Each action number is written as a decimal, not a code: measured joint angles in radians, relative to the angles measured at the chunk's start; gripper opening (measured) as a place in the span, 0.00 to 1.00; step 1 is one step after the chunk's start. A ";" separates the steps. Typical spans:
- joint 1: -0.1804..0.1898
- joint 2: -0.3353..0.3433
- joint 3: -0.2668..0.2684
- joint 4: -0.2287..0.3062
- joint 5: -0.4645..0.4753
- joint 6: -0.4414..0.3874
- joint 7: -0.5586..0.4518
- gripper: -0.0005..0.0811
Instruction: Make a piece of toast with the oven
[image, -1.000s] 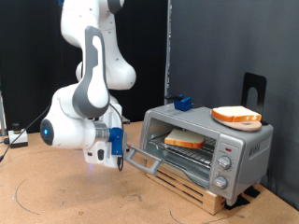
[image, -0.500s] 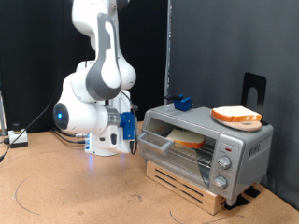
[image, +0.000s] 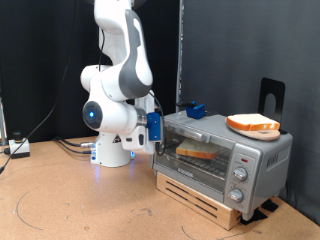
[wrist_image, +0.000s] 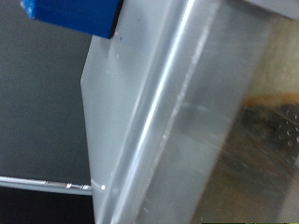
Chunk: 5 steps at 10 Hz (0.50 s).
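Exterior view: gripper (image: 154, 128), jaw state indiscernible, sits against the left end of the oven (image: 222, 156) door, piece of toast (image: 198, 152) on the rack inside; a glancing push could shift the oven.

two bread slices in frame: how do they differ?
The piece of toast sits inside the oven on the rack, behind the glass door; the second slice lies on the tan plate atop the oven. The inside one is dimmed by glass; the top one is in open view. Both are pale with brown crust. The hand is at the door's upper edge.
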 joint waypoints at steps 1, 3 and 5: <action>0.000 -0.027 0.001 -0.023 0.020 0.022 0.009 0.99; -0.032 -0.050 -0.022 -0.033 0.017 0.067 0.061 0.99; -0.083 -0.045 -0.061 -0.027 -0.022 0.087 0.094 0.99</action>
